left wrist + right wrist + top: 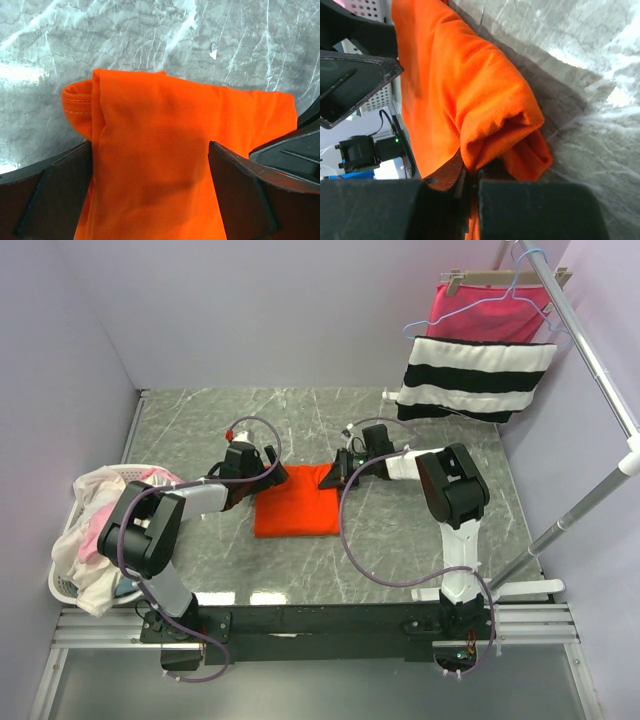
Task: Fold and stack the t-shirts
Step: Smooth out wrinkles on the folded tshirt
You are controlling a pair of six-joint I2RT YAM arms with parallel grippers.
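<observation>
From above, the orange shirt (297,504) lay folded into a rough square on the grey table (420,530), between your two arms. Your left pincer (268,476) sat at the shirt's far left corner and your right pincer (333,473) at its far right corner, both low on the cloth. At the table's left edge stood a white basket (60,575) heaped with pale shirts (95,495), cream-white and pink. A striped cloth (475,375) hung from a hanger at the far right, well apart from the orange one. In the left wrist view, the orange shirt (160,150) ran between the fingers (50,195) of your left pincer (150,147). The jaws were spread wide and stood one on each side of the fold. A rolled hem showed at the shirt's left corner, with bare table (150,35) beyond it. In the right wrist view, your right pincer (470,184) was pressed together on a bunched corner of the orange shirt (470,85). A strip of cloth was caught in the narrow seam between the jaws, and the rest of the shirt lay on the table (580,100).
</observation>
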